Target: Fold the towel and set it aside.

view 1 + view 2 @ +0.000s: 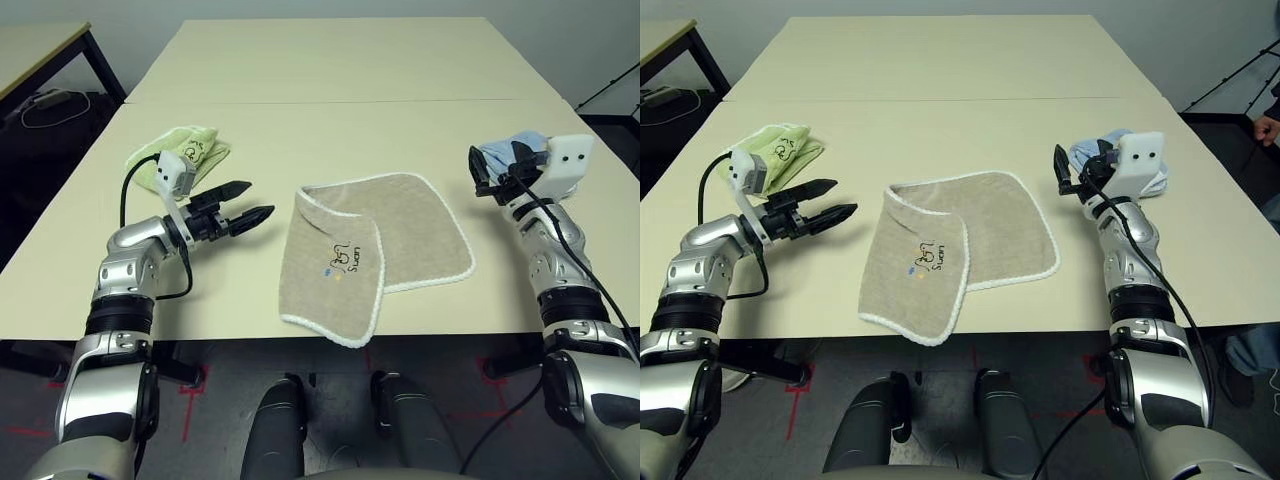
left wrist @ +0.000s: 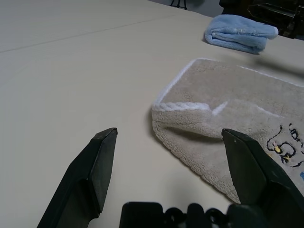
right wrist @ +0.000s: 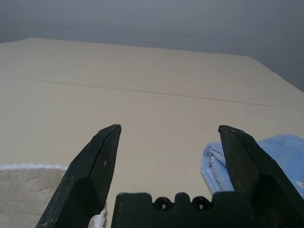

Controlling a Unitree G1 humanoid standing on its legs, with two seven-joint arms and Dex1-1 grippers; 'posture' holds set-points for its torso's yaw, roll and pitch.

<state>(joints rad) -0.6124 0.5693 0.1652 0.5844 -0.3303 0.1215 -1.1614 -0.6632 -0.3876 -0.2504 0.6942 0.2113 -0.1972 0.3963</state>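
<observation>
Beige towel [image 1: 375, 255] flat near front edge of table [image 1: 330, 130], roughly midway between both arms, already folded once: left portion doubled over into a narrow flap bearing the logo, fold line running away from the robot, slightly slanted. White stitched edging visible round the outline.

Left gripper [image 1: 245, 218] wide open, holding nothing, hovering just above the tabletop, pointed across toward the towel's left folded edge. Near that edge, not touching. In left wrist view, folded far-left corner sits between the two fingers [image 2: 90, 175], a little ahead of the tips (so lined up on that corner, judging by framing).

Right gripper [image 1: 492, 172] also wide open, empty, raised beside the light blue folded towel [image 1: 505, 150], pointing forward past the towel's far right corner rather than at it. Only a sliver of beige at edge of right wrist view.

Key relation: towel lies right of the left gripper, left of and nearer the robot than the right gripper. Left one nearer and better aimed. Remaining long axis now runs front-back along the fold line, so next fold probably needs one side carried over across that axis.

Light green folded towel [image 1: 190, 148] behind left arm, well apart from the beige one.
</observation>
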